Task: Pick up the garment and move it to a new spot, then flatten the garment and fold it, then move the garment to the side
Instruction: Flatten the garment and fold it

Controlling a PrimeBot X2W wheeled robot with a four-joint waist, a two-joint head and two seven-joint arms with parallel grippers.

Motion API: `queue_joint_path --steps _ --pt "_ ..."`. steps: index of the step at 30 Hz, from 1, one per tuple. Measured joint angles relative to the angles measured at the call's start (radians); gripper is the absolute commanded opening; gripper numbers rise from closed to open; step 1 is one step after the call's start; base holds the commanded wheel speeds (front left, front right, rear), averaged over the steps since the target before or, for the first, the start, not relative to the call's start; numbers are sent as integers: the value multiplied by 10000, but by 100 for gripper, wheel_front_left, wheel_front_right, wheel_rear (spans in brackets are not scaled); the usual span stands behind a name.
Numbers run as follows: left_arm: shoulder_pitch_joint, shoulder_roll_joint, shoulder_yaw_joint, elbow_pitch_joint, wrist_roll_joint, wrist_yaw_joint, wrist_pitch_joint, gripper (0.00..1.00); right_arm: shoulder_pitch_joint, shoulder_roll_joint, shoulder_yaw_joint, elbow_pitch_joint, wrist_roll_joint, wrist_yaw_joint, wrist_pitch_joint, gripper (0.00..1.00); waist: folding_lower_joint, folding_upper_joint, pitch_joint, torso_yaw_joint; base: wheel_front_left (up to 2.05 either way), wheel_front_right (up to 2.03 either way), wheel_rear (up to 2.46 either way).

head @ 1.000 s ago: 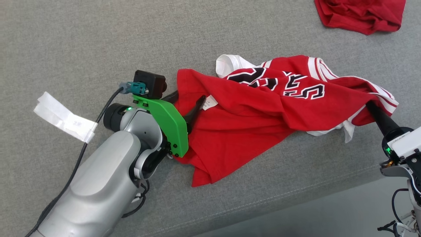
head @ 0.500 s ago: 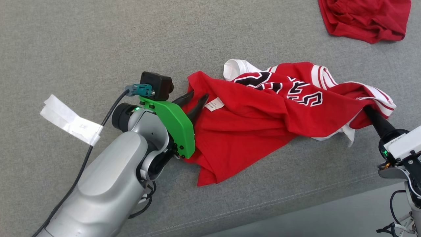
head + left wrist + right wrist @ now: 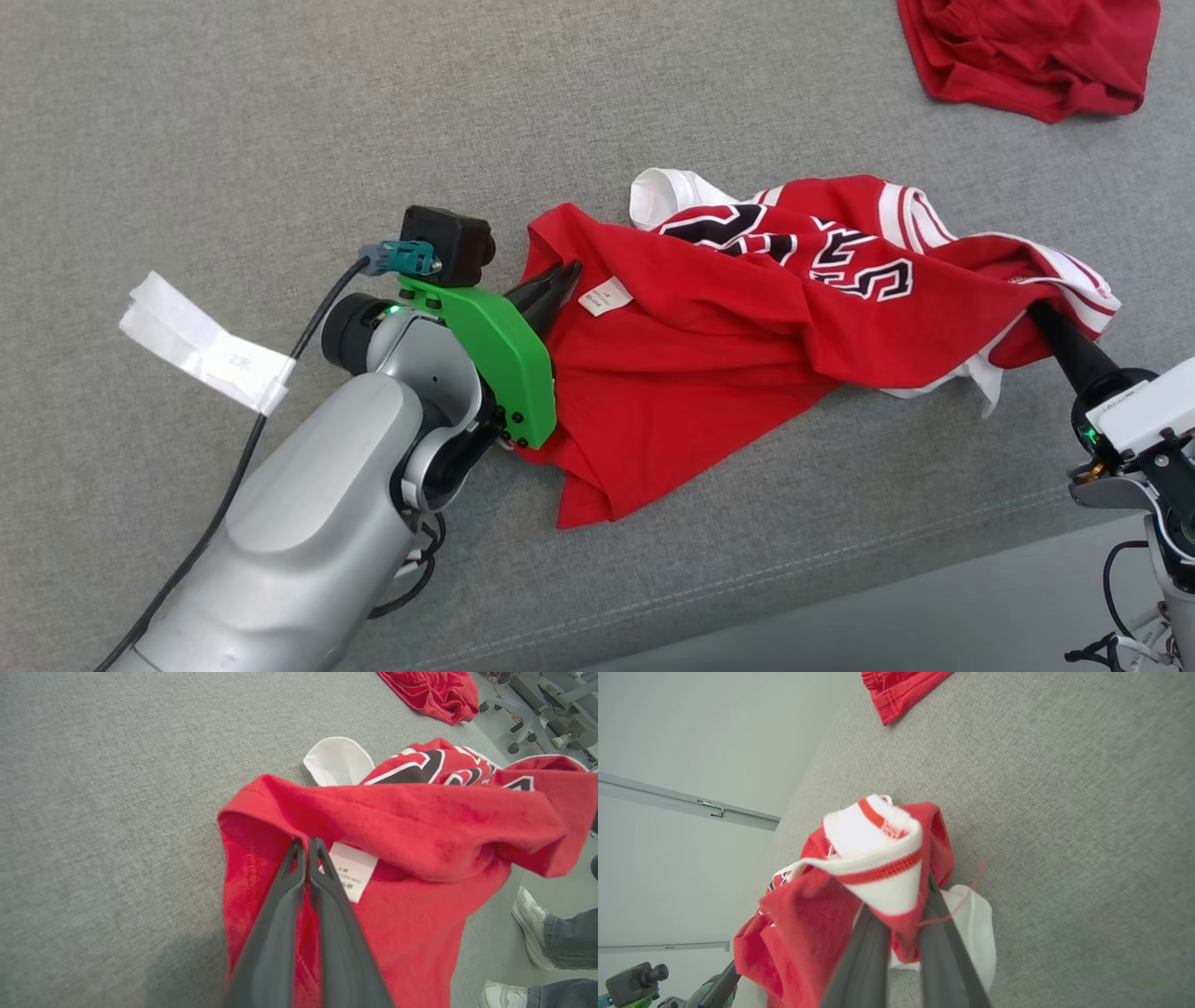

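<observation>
Grey fabric surface [image 3: 280, 112], red garment [image 3: 709, 373] near its front edge: right gripper [image 3: 1044, 325] clamped on trim [image 3: 878, 872], left gripper [image 3: 306, 847] closed tight beside label [image 3: 605, 296], catch unclear; lifting may drop that end

Red jersey [image 3: 747, 364]: soft matt knit cloth, creased, with ribbed white trim [image 3: 882, 891]. Grey upholstery [image 3: 233, 112]: coarse matt woven fabric. Fingers of the left gripper [image 3: 303, 845]: smooth matt dark plastic; green bracket [image 3: 495, 345]: smooth plastic, slight sheen.
</observation>
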Motion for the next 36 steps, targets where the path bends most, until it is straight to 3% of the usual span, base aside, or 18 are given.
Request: queue_joint_path --steps 6,16,22,36 --pt "-68 21 259 -81 -17 -84 -322 0 0 201 -165 81 226 33 -4 0 0 0 -64 -1 0 0 0" --pt "-252 238 650 -1379 -17 -395 -1045 0 -4 514 -1434 73 1645 21 -102 0 0 0 -592 237 0 0 0" --pt "113 857 1248 -2681 -109 -366 -1450 0 -48 616 -1902 -441 2502 -12 94 0 0 0 -1075 513 0 0 0" --pt "2451 2575 2861 -5590 -719 681 -1760 0 -1080 1294 -3175 -1659 4819 -245 359 0 0 0 -2493 1406 0 0 0"
